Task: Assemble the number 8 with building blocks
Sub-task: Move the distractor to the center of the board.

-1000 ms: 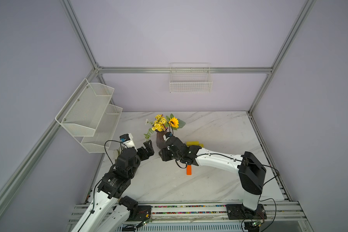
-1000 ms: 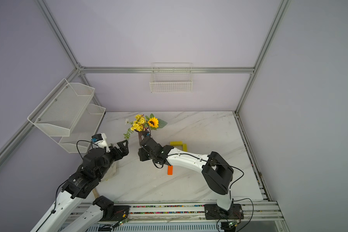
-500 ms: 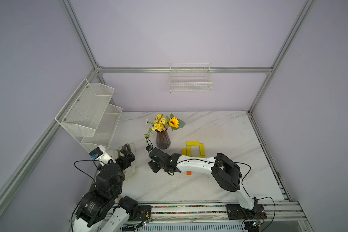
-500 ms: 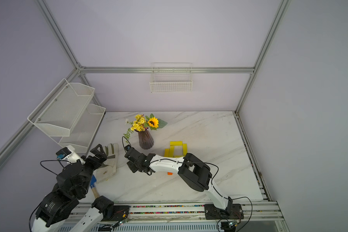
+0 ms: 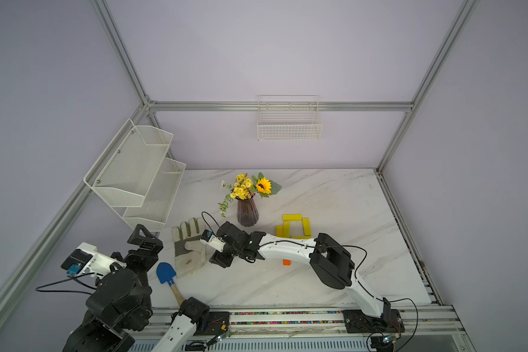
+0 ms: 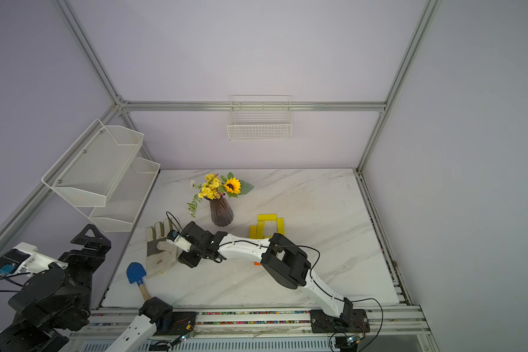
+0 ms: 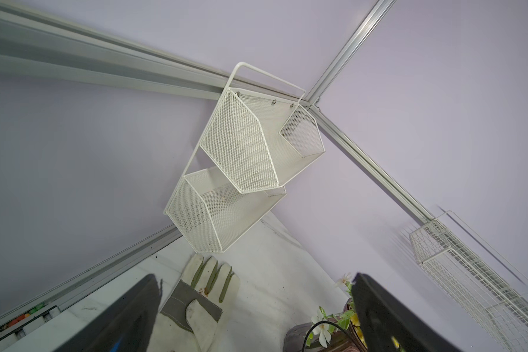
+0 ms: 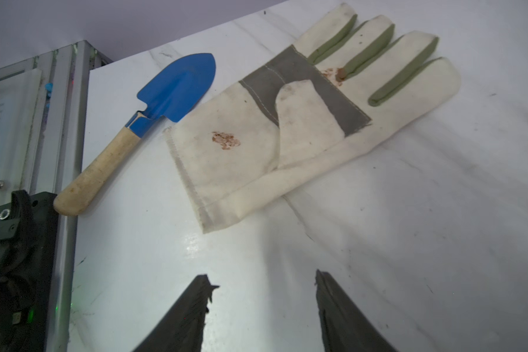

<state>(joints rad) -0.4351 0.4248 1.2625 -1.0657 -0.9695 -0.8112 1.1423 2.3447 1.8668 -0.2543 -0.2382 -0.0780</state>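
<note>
Yellow building blocks (image 5: 291, 217) near vase (image 5: 247, 211)

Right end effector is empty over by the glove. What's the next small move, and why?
Probably swing the right end effector toward the orange bar. Its jaws stand open with nothing between them, near the glove, while that bar lies apart from the yellow bars, partly under the forearm.
</note>
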